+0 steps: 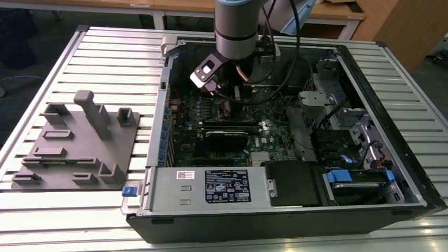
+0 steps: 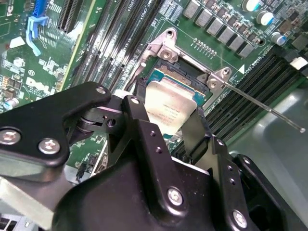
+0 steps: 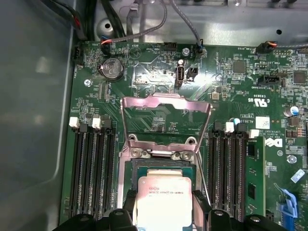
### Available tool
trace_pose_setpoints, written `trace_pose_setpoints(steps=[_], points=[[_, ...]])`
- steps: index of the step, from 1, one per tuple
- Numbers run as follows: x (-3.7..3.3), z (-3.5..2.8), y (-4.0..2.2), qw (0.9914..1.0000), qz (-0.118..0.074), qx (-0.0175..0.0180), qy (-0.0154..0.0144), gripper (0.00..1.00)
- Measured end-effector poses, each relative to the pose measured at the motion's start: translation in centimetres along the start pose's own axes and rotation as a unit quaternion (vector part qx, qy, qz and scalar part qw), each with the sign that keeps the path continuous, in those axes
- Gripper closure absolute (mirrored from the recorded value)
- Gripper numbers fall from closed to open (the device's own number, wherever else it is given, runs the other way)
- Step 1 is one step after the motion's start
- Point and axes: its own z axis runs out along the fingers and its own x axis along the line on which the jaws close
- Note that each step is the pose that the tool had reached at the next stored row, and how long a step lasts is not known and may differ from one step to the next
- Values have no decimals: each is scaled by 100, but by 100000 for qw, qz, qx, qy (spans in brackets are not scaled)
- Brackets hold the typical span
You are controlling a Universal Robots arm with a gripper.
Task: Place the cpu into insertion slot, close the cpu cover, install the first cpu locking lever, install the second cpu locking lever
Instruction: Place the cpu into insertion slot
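Observation:
In both wrist views my gripper (image 3: 163, 216) (image 2: 166, 114) is shut on the cpu (image 3: 163, 199) (image 2: 169, 107), a flat square chip with a silver-grey top, one black finger on each side. The chip hangs just over the near part of the insertion slot (image 3: 163, 166) (image 2: 174, 76), a dark square socket in the green board, and part of the slot shows beyond it. The cpu cover (image 3: 166, 102), a silver frame with a large window, stands swung open behind the slot. A thin locking lever (image 2: 269, 111) sticks out free beside the socket. In the exterior view the arm (image 1: 234, 31) reaches down into the computer case.
Rows of long black memory slots (image 3: 91, 168) (image 3: 228, 168) flank the socket. The open computer case (image 1: 392, 126) lies on a slatted table, with a power supply (image 1: 210, 186) at its front and a black card (image 1: 227, 137) mid-board. A grey fixture (image 1: 77, 142) sits at the exterior view's left.

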Motion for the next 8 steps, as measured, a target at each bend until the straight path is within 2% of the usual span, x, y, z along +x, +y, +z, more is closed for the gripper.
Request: trace_pose_setpoints(steps=[6,8], points=[[-1,45,-4,100000,98,2,-12,46],[-1,52,-5,99998,702,-19,-69,46]])
